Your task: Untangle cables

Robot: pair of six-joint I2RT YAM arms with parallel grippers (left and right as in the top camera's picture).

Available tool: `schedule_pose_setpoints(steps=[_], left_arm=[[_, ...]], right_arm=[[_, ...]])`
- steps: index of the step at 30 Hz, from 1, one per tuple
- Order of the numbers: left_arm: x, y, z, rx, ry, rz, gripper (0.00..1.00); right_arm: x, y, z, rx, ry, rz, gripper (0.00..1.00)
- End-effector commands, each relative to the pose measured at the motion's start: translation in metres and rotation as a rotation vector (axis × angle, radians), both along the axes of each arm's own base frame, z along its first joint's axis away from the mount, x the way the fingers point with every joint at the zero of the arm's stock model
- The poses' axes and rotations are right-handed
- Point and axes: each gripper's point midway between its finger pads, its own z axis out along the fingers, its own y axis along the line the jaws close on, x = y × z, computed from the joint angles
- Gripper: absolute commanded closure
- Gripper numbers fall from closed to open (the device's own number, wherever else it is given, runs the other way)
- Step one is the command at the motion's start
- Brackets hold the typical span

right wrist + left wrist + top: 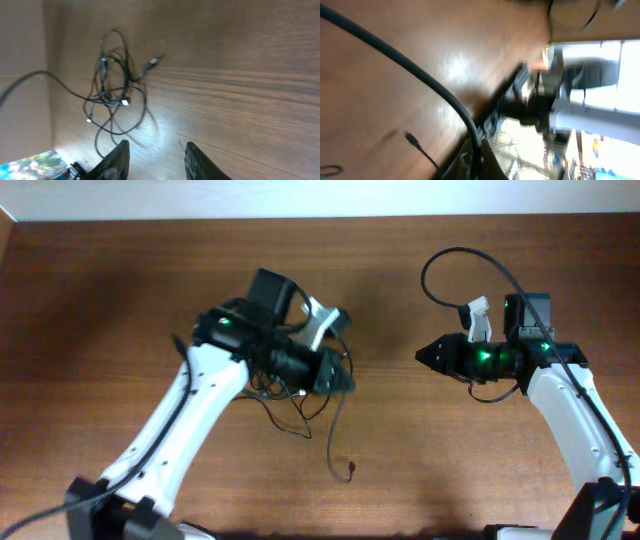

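The cables [288,396] lie as a loose black tangle on the wooden table, partly hidden under my left arm. One strand trails down to a small plug end [352,471]. My left gripper [343,378] sits at the tangle's right edge. In the left wrist view, that gripper [479,151] is shut on one cable [420,72], which curves up to the left, with a plug end [411,138] lying beside it. My right gripper [420,356] points left, well apart from the tangle. Its wrist view shows it [156,150] open and empty, with the cables [112,87] ahead.
The table's far edge [320,218] meets a white wall at the top. A thick black arm cable [450,258] loops above my right arm. Bare wood [385,410] lies between the two grippers.
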Motion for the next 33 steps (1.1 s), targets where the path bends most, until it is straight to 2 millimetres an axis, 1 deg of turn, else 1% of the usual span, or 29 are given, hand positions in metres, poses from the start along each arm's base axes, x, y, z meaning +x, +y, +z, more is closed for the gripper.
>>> schedule_pose_setpoints(steps=[1, 2, 3, 4, 5, 6, 7, 8, 9, 10, 11, 12, 14, 15, 17, 18, 19, 20, 23, 24, 25, 26, 28, 31, 32, 33], left_arm=[[-0.037, -0.029, -0.028, 0.010, 0.034, -0.220, 1.00], [-0.042, -0.034, -0.034, 0.022, 0.041, -0.243, 1.00], [-0.050, -0.042, -0.046, 0.065, 0.040, -0.284, 1.00], [-0.055, -0.045, -0.056, 0.114, 0.027, -0.308, 1.00], [-0.056, -0.045, -0.059, 0.133, 0.021, -0.313, 1.00], [-0.057, -0.045, -0.060, 0.145, 0.024, -0.313, 0.84], [-0.054, -0.042, -0.055, 0.147, 0.032, -0.296, 0.51], [-0.049, -0.038, -0.048, 0.149, 0.037, -0.279, 0.26], [-0.040, -0.031, -0.036, 0.150, 0.039, -0.246, 0.14], [-0.030, -0.023, -0.028, 0.165, 0.030, -0.216, 0.09], [-0.018, -0.011, -0.019, 0.200, 0.010, -0.176, 0.09], [-0.007, 0.002, -0.014, 0.245, -0.013, -0.138, 0.09], [0.015, 0.024, -0.013, 0.334, -0.074, -0.072, 0.09], [0.027, 0.039, -0.017, 0.393, -0.097, -0.033, 0.09], [0.044, 0.067, -0.026, 0.511, -0.122, 0.047, 0.02], [0.055, 0.082, -0.029, 0.568, -0.121, 0.125, 0.00], [0.067, 0.094, -0.033, 0.618, -0.123, 0.205, 0.01], [0.072, 0.101, -0.036, 0.651, -0.117, 0.249, 0.01], [0.080, 0.114, -0.050, 0.734, -0.076, 0.335, 0.04], [0.082, 0.113, -0.055, 0.738, -0.067, 0.333, 0.04], [0.084, 0.112, -0.062, 0.746, -0.054, 0.327, 0.04], [0.088, 0.112, -0.071, 0.755, -0.036, 0.327, 0.02], [0.092, 0.118, -0.084, 0.777, 0.021, 0.378, 0.01], [0.096, 0.127, -0.088, 0.783, 0.045, 0.406, 0.01], [0.101, 0.129, -0.088, 0.774, 0.054, 0.453, 0.01], [0.105, 0.126, -0.087, 0.752, 0.056, 0.480, 0.01]], right_arm=[[0.000, -0.012, -0.012, -0.098, 0.014, -0.025, 0.64], [-0.001, -0.015, -0.014, -0.115, 0.022, -0.032, 0.64], [-0.002, -0.022, -0.019, -0.158, 0.037, -0.049, 0.64], [-0.004, -0.029, -0.024, -0.201, 0.055, -0.066, 0.64], [-0.005, -0.030, -0.026, -0.210, 0.062, -0.069, 0.64], [-0.006, -0.031, -0.026, -0.215, 0.067, -0.071, 0.64], [-0.006, -0.031, -0.026, -0.215, 0.066, -0.071, 0.64], [-0.006, -0.031, -0.026, -0.215, 0.066, -0.071, 0.64], [-0.006, -0.031, -0.026, -0.214, 0.066, -0.071, 0.64], [-0.006, -0.031, -0.026, -0.214, 0.066, -0.071, 0.63], [-0.006, -0.031, -0.026, -0.214, 0.066, -0.071, 0.62], [-0.006, -0.031, -0.026, -0.214, 0.067, -0.070, 0.59], [-0.008, -0.031, -0.027, -0.214, 0.076, -0.070, 0.57], [-0.009, -0.029, -0.027, -0.214, 0.080, -0.066, 0.53], [-0.011, -0.022, -0.028, -0.215, 0.077, -0.042, 0.45], [-0.012, -0.018, -0.027, -0.216, 0.076, -0.031, 0.41], [-0.014, -0.010, -0.028, -0.217, 0.074, -0.007, 0.30], [-0.015, -0.005, -0.028, -0.217, 0.073, 0.008, 0.25], [-0.022, 0.018, -0.027, -0.225, 0.056, 0.080, 0.17], [-0.023, 0.022, -0.028, -0.235, 0.052, 0.095, 0.07], [-0.024, 0.025, -0.030, -0.256, 0.048, 0.106, 0.01], [-0.026, 0.027, -0.031, -0.276, 0.047, 0.115, 0.01], [-0.026, 0.027, -0.032, -0.280, 0.046, 0.114, 0.02], [-0.026, 0.027, -0.032, -0.280, 0.046, 0.114, 0.01], [-0.026, 0.027, -0.032, -0.280, 0.046, 0.114, 0.01], [-0.026, 0.027, -0.032, -0.280, 0.046, 0.114, 0.01]])
